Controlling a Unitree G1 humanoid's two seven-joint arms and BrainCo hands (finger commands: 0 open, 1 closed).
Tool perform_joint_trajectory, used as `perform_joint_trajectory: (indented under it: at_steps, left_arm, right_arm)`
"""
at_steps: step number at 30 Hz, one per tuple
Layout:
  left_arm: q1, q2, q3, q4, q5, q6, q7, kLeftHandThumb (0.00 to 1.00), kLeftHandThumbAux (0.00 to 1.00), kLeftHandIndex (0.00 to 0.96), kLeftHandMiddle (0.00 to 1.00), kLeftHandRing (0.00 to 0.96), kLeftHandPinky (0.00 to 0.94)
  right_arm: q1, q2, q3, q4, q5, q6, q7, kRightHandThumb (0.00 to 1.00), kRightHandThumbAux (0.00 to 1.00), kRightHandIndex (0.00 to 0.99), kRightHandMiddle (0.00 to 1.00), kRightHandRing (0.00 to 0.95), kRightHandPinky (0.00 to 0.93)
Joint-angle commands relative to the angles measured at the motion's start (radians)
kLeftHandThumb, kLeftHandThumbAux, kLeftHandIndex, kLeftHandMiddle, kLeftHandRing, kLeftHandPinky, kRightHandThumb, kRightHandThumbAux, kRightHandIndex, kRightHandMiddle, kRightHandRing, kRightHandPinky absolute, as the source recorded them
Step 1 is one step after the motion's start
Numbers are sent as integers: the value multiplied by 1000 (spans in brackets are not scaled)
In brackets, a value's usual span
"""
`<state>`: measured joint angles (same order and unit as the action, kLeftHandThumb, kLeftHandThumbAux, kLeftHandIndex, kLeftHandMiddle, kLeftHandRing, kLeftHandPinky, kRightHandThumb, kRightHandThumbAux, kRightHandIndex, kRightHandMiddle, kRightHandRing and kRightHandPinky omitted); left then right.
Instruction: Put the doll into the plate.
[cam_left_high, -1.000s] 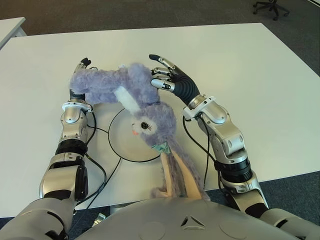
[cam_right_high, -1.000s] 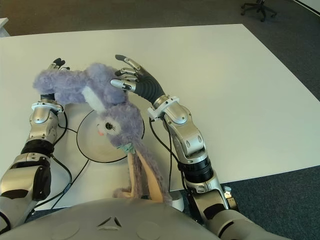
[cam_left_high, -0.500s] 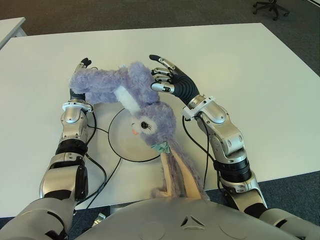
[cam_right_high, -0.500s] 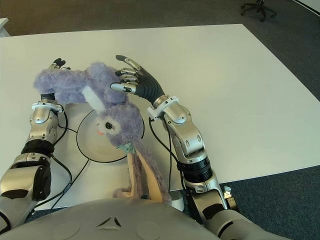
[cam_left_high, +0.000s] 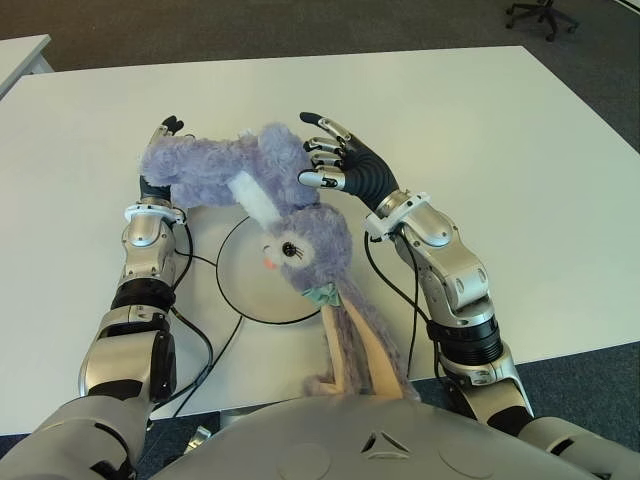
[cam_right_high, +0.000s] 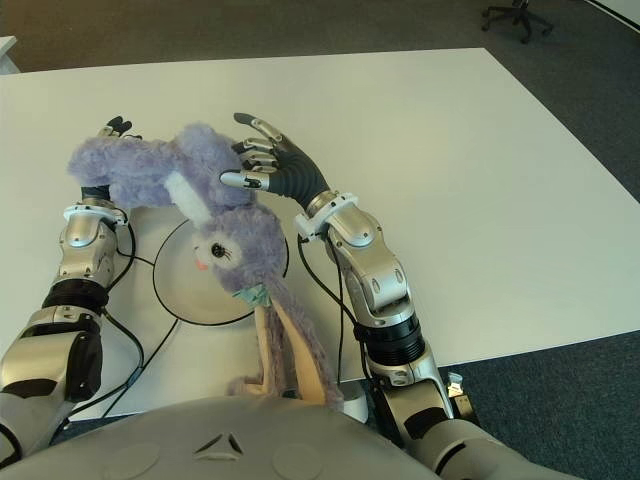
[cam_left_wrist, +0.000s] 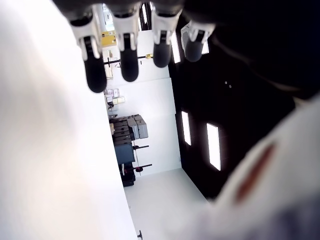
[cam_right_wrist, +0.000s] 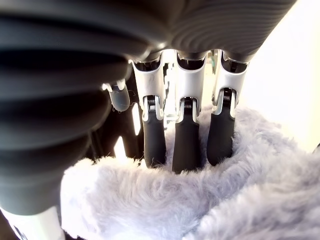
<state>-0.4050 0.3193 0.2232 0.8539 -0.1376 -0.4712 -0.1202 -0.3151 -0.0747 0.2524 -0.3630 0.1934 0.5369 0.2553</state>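
A fluffy purple rabbit doll (cam_left_high: 225, 165) lies stretched across the white table, its body draped over my left hand (cam_left_high: 166, 126), whose straight fingertips poke out beyond the fur. The doll's head (cam_left_high: 302, 245) lies over the right side of the white, dark-rimmed plate (cam_left_high: 243, 290), and its long ears (cam_left_high: 355, 345) trail toward my torso. My right hand (cam_left_high: 335, 155) is open at the doll's right end, fingers spread. In the right wrist view its fingertips (cam_right_wrist: 186, 142) press into the fur (cam_right_wrist: 200, 200).
Black cables (cam_left_high: 200, 340) run along my left arm past the plate's left side. The white table (cam_left_high: 500, 150) stretches wide to the right and back. An office chair (cam_left_high: 540, 15) stands on the floor beyond the far right corner.
My right hand's fingers have opened slightly wider at the doll's fur. The doll, the plate and my left hand have stayed in place.
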Motion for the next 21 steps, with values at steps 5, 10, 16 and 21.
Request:
perform_joint_trajectory:
  at_steps: [5,10,16,21]
  left_arm:
    - [91,-66,-12,57,7,9,-4,0,431,0,95,147,241]
    - [92,-63,-12,57,6,8,-10,0,431,0,85,139,220]
    - [91,-59,-11,61,6,7,-15,0,432,0,77,122,180]
    - [82,-56,-8,75,12,-1,1,0,428,0,97,135,189]
  right_arm:
    - [3,13,0,18,-3,20,-9,86,738,39,40,41,73]
    - [2,22,0,29,-7,0,-12,89,751,51,46,46,93]
    - [-14,25,-7,76,-22,-52,-10,50,729,47,44,39,66]
    - [-42,45,-38,142,-30,-110,-29,45,707,54,52,45,89]
